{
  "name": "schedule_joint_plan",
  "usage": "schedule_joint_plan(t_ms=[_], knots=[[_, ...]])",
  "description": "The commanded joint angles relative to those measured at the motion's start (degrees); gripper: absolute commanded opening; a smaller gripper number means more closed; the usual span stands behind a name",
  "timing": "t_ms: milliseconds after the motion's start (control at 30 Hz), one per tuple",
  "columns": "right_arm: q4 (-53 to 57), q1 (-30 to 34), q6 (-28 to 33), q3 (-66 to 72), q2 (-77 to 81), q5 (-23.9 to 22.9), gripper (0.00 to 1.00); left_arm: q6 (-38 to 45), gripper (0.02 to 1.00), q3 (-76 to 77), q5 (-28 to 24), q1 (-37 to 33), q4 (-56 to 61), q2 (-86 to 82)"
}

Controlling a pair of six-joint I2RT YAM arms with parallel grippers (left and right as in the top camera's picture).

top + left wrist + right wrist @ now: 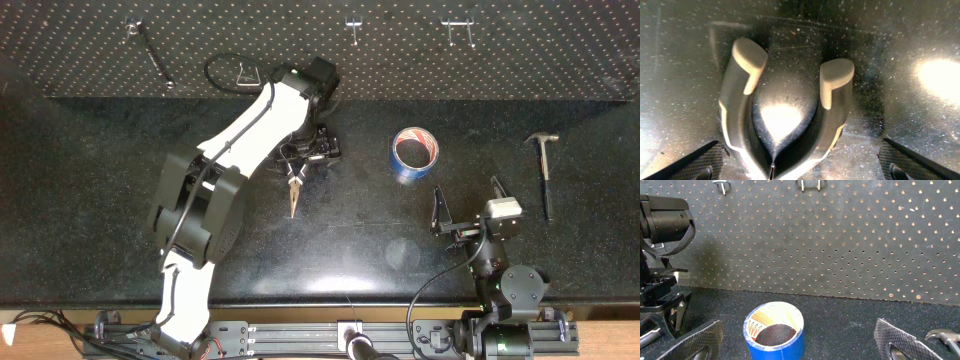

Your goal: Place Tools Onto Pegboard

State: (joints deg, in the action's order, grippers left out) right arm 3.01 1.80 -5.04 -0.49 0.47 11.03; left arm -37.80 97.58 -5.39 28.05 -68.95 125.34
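Left wrist view looks straight down on the pliers, which lie flat on the dark speckled worktop. Their two pale handles curve away from the joint, and the ends stand apart. The left gripper sits over the joint end with its fingers spread wide, one on each side of the handles. A clear gap shows on one side, while on the other the finger is close and I cannot tell whether it touches.

In the top view the pliers lie left of the middle of the worktop, their thin nose pointing toward the arms' bases. The left gripper covers the handle end. Behind them the pegboard runs along the far edge. A wrench hangs on its left part, and two bare metal hooks sit farther right.

A blue tape roll lies flat to the right of the pliers, well apart from them. A hammer lies near the right end with its head toward the pegboard.

The right gripper is held near its base, between the tape roll and the hammer, with fingers apart and nothing between them. The right wrist view faces the tape roll and the pegboard.
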Motion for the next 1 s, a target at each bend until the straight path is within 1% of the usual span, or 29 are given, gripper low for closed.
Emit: schedule_joint_plan(t_ms=[33, 133, 200, 300, 367, 600, 667, 767, 933, 1000], knots=[[0.17, -0.07, 0.42, 0.26, -0.42, 0.09, 0.991, 3.87, 0.996, -0.09, 3.63, -1.66, -0.68, -1.99], [0.17, -0.07, 0.42, 0.26, -0.42, 0.09, 0.991, 5.33, 0.996, -0.09, 5.2, -2.93, -0.44, -1.99], [0.17, -0.07, 0.42, 0.26, -0.42, 0.09, 0.991, 5.77, 0.993, -0.09, 5.16, -3.06, 1.51, -1.99], [0.17, -0.07, 0.42, 0.26, -0.42, 0.07, 0.991, 6.8, 0.996, -0.09, 4.74, -2.54, 2.36, -1.99], [0.17, -0.07, 0.42, 0.26, -0.42, 0.09, 0.991, 7.87, 0.996, -0.09, 3.13, -2.54, 2.4, -1.97], [0.17, -0.07, 0.42, 0.26, -0.42, 0.09, 0.991, 9.03, 0.996, -0.2, 3.15, -2.43, 2.36, -1.09], [0.17, -0.07, 0.42, 0.26, -0.42, 0.09, 0.991, 11.37, 0.996, -0.2, 2.12, -1.97, 2.36, -1.09], [0.17, -0.07, 0.42, 0.26, -0.42, 0.09, 0.991, 10.93, 0.996, -0.2, 0.98, -1.29, 3.74, -1.09], [0.17, -0.07, 0.42, 0.26, -0.42, 0.07, 0.991, 10.03, 0.996, -0.2, 1.36, -1.4, 2.95, -1.09], [0.17, -0.07, 0.42, 0.26, -0.42, 0.09, 0.991, 10.03, 0.998, -0.2, 3.23, -1.53, 1.46, -1.09]])
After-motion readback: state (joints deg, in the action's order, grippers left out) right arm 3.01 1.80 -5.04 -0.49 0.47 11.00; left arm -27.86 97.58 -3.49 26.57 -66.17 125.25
